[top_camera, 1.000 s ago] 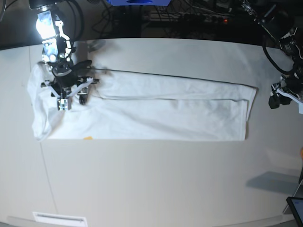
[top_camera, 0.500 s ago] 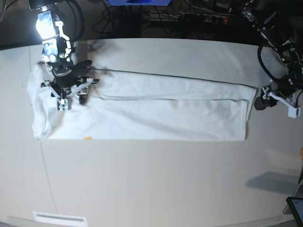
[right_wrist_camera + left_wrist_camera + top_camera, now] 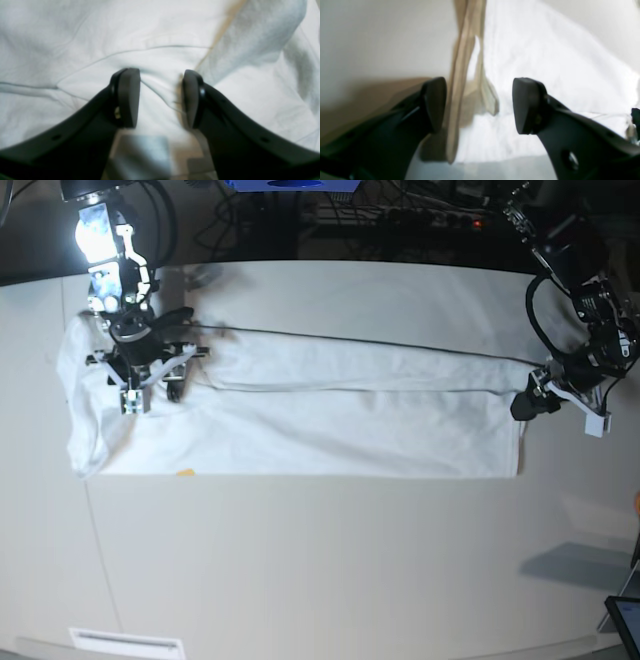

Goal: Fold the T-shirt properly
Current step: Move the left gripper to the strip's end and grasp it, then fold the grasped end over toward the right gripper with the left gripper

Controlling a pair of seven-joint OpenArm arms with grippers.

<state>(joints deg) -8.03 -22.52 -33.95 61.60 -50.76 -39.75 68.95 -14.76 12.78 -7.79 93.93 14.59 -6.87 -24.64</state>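
The white T-shirt (image 3: 350, 420) lies plain side up on the table (image 3: 300, 560), folded into a long strip running left to right. My right gripper (image 3: 153, 398) hovers over its left end near the sleeve. In the right wrist view this gripper (image 3: 160, 98) is open, with its fingertips (image 3: 127, 97) above wrinkled cloth. My left gripper (image 3: 557, 416) is at the strip's right end. In the left wrist view it (image 3: 480, 106) is partly open, and the shirt's edge (image 3: 460, 100) runs between its fingers (image 3: 527, 105) without being pinched.
A small orange spot (image 3: 185, 472) peeks out at the shirt's front edge. Cables and dark equipment (image 3: 400, 220) line the table's back edge. A tablet corner (image 3: 625, 620) shows at the bottom right, and a white label (image 3: 125, 642) sits at the front left.
My left arm has moved left from beyond the shirt to its right edge, and its jaws have opened wider. The right arm and the shirt have not moved.
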